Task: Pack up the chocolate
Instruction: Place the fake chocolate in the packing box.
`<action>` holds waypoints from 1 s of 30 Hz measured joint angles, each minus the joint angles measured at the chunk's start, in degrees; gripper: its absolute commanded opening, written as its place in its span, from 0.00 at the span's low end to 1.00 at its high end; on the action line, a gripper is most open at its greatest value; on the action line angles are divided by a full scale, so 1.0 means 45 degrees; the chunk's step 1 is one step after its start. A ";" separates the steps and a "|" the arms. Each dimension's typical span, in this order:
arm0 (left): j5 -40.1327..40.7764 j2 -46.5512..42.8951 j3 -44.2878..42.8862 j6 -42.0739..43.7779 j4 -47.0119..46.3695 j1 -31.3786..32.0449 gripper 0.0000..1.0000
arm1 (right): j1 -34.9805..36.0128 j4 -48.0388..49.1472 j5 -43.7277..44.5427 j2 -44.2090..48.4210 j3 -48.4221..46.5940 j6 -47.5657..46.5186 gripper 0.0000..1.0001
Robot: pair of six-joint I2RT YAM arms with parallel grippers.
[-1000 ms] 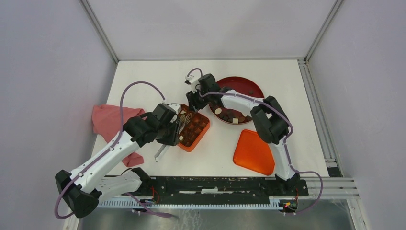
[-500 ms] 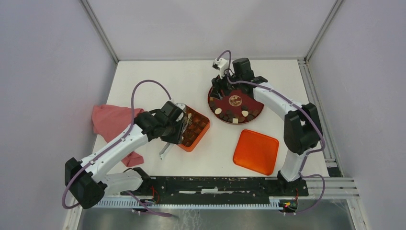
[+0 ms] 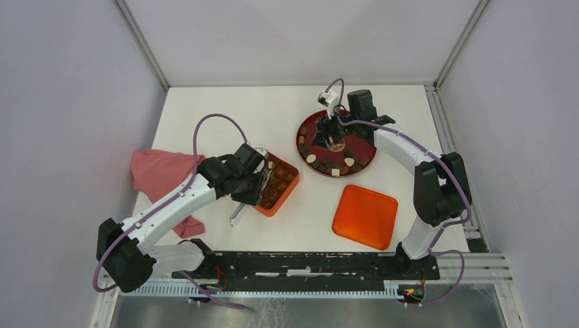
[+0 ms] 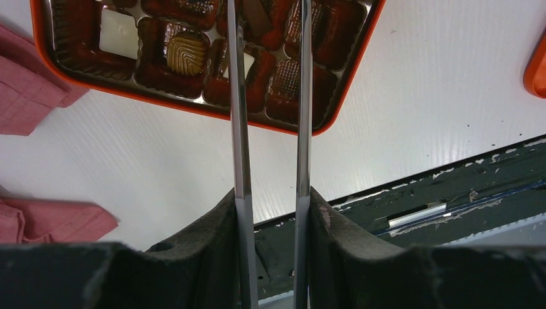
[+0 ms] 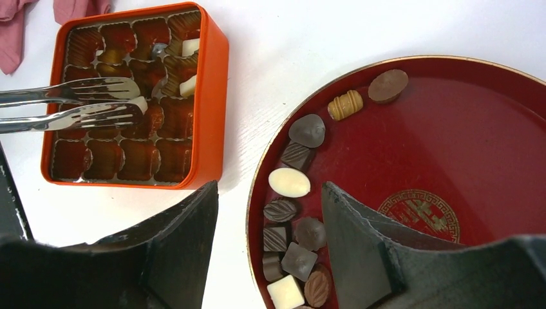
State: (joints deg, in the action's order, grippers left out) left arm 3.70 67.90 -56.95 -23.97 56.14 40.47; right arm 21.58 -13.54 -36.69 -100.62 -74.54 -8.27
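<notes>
Right gripper (image 5: 269,193) jaws apart, empty, over round dark-red plate (image 5: 451,141). Flat orange square lid (image 3: 365,217) lies near plate. Left gripper (image 4: 270,193) clamped on metal tongs (image 4: 238,129), tips over orange compartmented box (image 5: 216,96). Right wrist view resolves what top view blurs: chocolate pieces (image 5: 289,182) along plate rim, few in box.

The right fingers (image 5: 183,244) swung from the box (image 5: 216,96) to above the plate (image 5: 496,129).

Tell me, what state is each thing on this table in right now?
Orange box, open, only partly filled.
Lid, off, lying flat apart from the box.
Red plate, chocolates along its rim.
Tongs, tips over the box.
Left claw, shut on the tongs.
Right claw, open, empty, over the plate.
Pink cloth, crumpled.
</notes>
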 measured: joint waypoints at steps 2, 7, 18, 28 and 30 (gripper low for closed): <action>-0.0049 0.0024 0.0000 0.0000 -0.0034 0.0000 0.35 | -0.0078 0.0039 -0.0112 0.0160 0.0092 0.0000 0.66; -0.0160 0.0209 -0.0063 0.0005 -0.0063 0.0005 0.37 | -0.0175 0.0223 -0.0340 0.0452 0.0107 0.0000 0.66; -0.0160 0.0364 -0.0355 0.0000 -0.0049 0.0039 0.43 | -0.0500 0.0520 -0.0695 0.0656 0.0418 0.0024 0.66; -0.0034 0.0359 -0.0359 0.0000 0.0160 0.0039 0.47 | -0.0563 0.0602 -0.0869 0.0792 0.0573 0.0107 0.66; 0.0044 0.0350 -0.0359 0.0000 0.0175 0.0039 0.48 | -0.0597 0.0617 -0.0899 0.0835 0.0617 0.0112 0.66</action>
State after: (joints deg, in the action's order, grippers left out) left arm 3.90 69.47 -58.57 -23.97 56.93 40.64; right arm 18.90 -10.76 -40.73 -96.86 -71.77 -7.77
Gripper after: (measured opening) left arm 0.475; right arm 0.659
